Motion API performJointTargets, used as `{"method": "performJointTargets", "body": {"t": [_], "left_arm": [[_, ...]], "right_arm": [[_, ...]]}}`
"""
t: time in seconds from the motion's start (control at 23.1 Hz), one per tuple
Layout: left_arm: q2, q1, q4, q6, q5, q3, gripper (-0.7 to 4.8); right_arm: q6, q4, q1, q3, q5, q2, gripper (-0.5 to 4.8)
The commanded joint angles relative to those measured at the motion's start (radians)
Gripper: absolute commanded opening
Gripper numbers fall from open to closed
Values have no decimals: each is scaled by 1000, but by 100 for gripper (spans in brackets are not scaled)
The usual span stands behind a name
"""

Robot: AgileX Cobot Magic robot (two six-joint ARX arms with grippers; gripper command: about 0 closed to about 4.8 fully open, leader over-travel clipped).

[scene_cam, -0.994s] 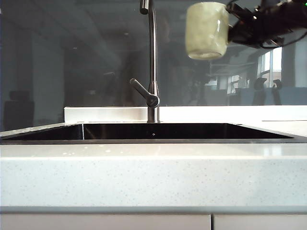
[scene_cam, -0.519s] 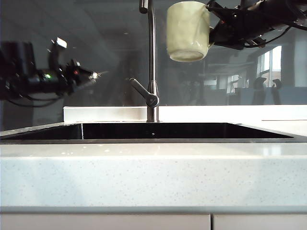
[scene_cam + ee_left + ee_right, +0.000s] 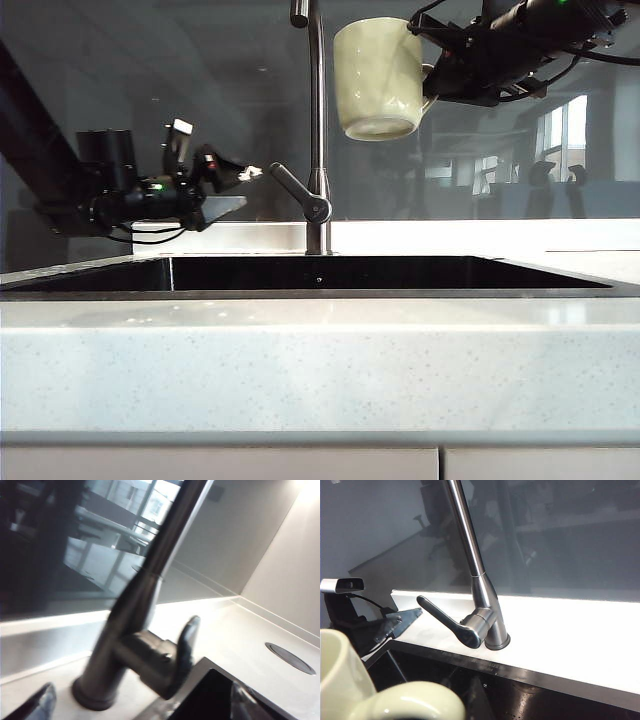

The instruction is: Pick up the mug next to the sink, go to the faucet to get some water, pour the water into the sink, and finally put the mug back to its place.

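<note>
The mug is up in the air, upright, hanging just right of the faucet neck, high above the sink. The right gripper has it by the handle side, fingers clamped on it, arm coming in from the upper right. So the pick-up is done, and the mug is at the tap.

Over on the left, the left gripper sits low above the back of the bench, fingers spread wide and empty, their tips just short of the lever. From its wrist camera the lever fills the middle, with a fingertip showing at either edge, apart from it, nothing between them.

No water visible anywhere; the spout's end just shows at the top of the shot. My read: the tap isn't on yet, and the left arm looks set to work that lever. Left to do: fill, pour into the sink, and set the mug back beside the basin. Early-middle of the job, I'd say.
</note>
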Motion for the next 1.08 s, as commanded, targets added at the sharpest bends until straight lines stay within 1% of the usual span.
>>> {"method": "performJointTargets", "body": {"t": [0.04,0.13,0.26,0.35,0.43,0.52,0.65,0.78,0.95,0.99,1.08], "left_arm": [[-10,-20,46,4,-13,8,479],[-10,-29,67,3,-12,8,479],[-9,-31,62,3,-18,7,479],[-9,-34,59,5,-37,7,479],[-9,-39,65,35,-78,10,479],[-9,-44,66,40,-71,16,479],[-9,-53,67,45,-42,27,479],[-9,-61,90,39,-35,27,479],[-9,-84,81,49,-16,39,479],[-9,-95,86,52,-17,39,479],[-9,-98,89,53,-26,39,479]], "right_arm": [[11,60,0,15,10,-11,-5],[11,62,0,22,15,-11,-5],[12,61,1,45,15,-8,-5],[11,59,9,69,17,6,-5],[12,35,22,132,17,50,-5],[12,-14,44,197,16,96,-5],[11,-41,64,268,20,155,-5],[12,-46,84,327,37,203,-5],[12,-46,105,414,43,266,-5],[12,-47,114,454,63,295,-5],[12,-49,117,502,66,327,-5]]}}
